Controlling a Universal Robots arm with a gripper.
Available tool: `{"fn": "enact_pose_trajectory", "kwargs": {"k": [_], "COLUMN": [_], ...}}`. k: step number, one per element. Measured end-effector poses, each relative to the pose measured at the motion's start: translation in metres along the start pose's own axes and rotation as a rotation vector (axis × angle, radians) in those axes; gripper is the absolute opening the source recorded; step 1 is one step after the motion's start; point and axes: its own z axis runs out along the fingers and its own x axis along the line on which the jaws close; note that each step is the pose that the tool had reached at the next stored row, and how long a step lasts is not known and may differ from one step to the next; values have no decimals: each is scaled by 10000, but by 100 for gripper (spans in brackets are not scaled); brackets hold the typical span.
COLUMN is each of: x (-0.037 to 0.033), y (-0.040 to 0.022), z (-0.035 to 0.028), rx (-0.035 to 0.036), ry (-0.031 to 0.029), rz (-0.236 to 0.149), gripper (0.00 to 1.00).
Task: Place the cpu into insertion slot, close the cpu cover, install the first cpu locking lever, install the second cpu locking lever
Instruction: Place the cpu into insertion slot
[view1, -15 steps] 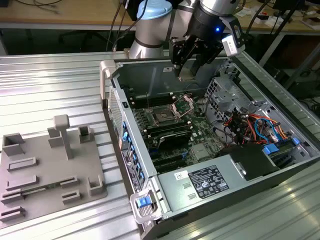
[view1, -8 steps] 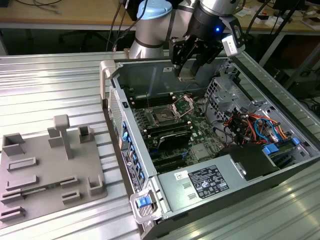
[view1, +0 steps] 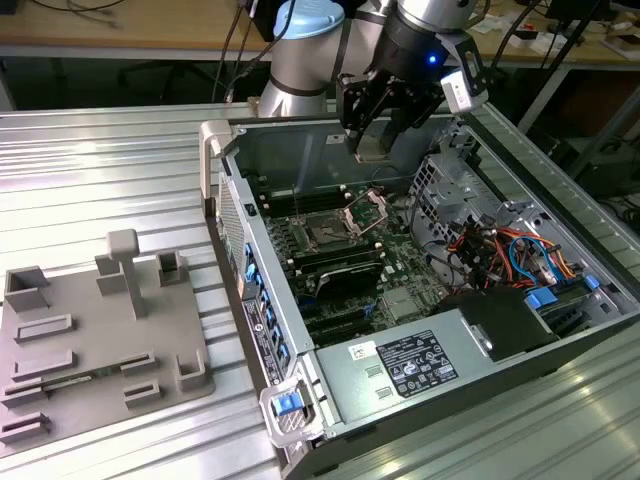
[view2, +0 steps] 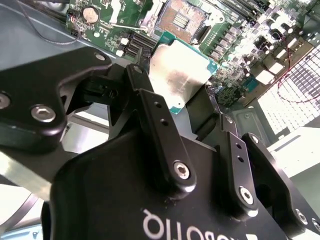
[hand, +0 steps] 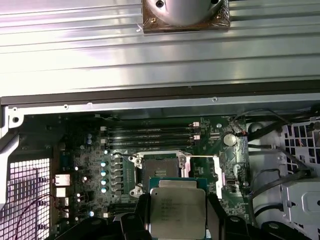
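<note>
Fingers (view2: 150, 105) on opposite cpu (view2: 182, 75) edges, well above insertion slot (view2: 181, 19)

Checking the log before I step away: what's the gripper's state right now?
The gripper: shut on the cpu, which hangs above the board, not yet in the insertion slot.
</note>
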Motion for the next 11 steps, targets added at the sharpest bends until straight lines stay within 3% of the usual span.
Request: {"fn": "enact_pose_trajectory", "kwargs": {"k": [4, 11], "x": [30, 38], "y": [-3, -3], "z": [3, 8], "rx": [-7, -14], "ry": [-39, -76], "rz": [444, 853], "gripper": [55, 55]}}
